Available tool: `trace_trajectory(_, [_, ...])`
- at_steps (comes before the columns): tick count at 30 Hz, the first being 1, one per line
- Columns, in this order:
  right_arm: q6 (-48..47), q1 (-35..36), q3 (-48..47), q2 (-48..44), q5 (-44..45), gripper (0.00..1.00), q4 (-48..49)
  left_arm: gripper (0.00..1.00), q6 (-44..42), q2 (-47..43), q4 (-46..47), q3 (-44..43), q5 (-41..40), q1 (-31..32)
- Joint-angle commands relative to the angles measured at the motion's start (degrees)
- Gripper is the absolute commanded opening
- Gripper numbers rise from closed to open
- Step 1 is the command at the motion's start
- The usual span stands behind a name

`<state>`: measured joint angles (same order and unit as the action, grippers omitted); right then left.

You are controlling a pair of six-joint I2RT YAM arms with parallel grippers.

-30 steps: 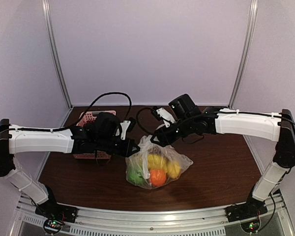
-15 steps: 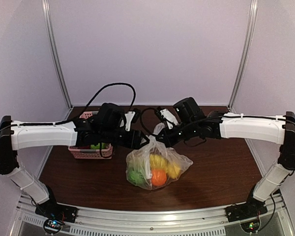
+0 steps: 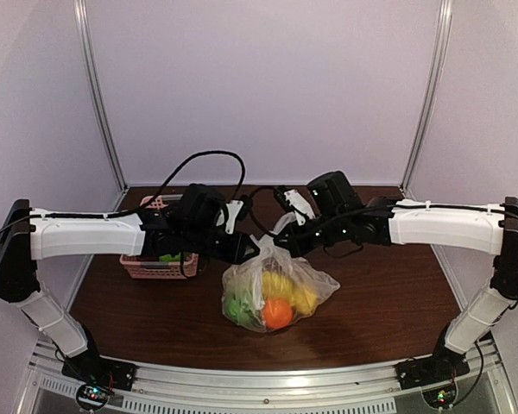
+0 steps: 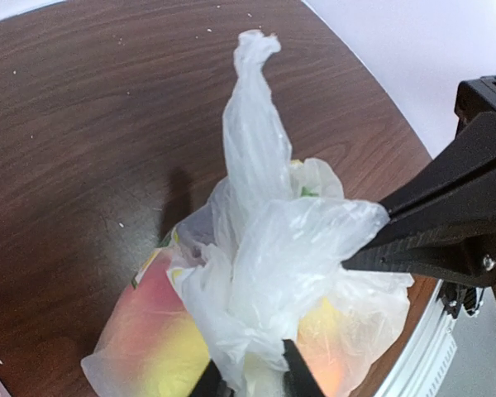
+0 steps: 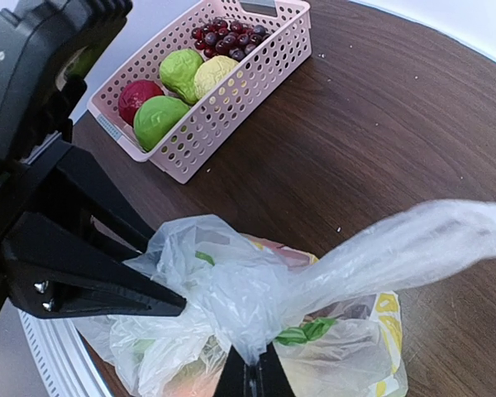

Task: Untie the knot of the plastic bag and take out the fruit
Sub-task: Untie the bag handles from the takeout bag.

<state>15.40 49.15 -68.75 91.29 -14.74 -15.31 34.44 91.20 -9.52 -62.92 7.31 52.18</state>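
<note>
The clear plastic bag (image 3: 276, 293) stands mid-table, and the fruit inside shows through it: an orange (image 3: 277, 312), a yellow piece (image 3: 281, 285) and a green one (image 3: 237, 306). Its knot (image 3: 268, 249) is bunched at the top between both grippers. My left gripper (image 3: 249, 250) comes in from the left. In its wrist view the left gripper (image 4: 252, 374) is closing on a wad of bag film under the knot (image 4: 273, 265). My right gripper (image 5: 255, 368) is shut on film hanging from the knot (image 5: 240, 298). One handle tail (image 4: 252, 124) sticks up free.
A pink slotted basket (image 3: 154, 267) sits at the left behind my left arm. In the right wrist view the basket (image 5: 256, 78) holds grapes, light green round fruits and a dark red one. Bare brown tabletop (image 3: 388, 293) lies to the right of the bag.
My left gripper has risen and moved right to the bag's top, opened, and is now closing on the film. The right gripper has closed on film there. The bag's neck now stands pulled up.
</note>
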Motion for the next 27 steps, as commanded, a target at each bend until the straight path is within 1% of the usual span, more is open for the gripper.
trace_trajectory(1, [1.0, 0.0, 1.4, -2.2, 1.1, 0.00, 1.8, 0.11, 0.2, 0.8, 0.7, -1.1, -0.2, -0.3])
trace_trajectory(4, [1.5, 0.0, 1.9, -2.8, 1.8, 0.00, 2.3, 0.01, 0.2, 0.7, 0.6, -1.0, -0.1, -0.4])
trace_trajectory(5, [1.7, 0.0, 2.1, -3.0, 2.0, 0.00, 2.4, 0.00, 0.3, 0.7, 0.7, -0.9, -0.1, -0.3])
trace_trajectory(15, [4.9, -0.1, 4.3, -4.5, 6.6, 0.00, 3.2, 0.00, 0.7, -0.3, 0.8, -0.1, -0.4, -0.4])
trace_trajectory(27, [5.7, -1.5, 5.0, -7.6, 10.4, 0.00, 0.9, 0.00, 1.2, -2.4, 0.2, 1.1, -2.1, -0.6])
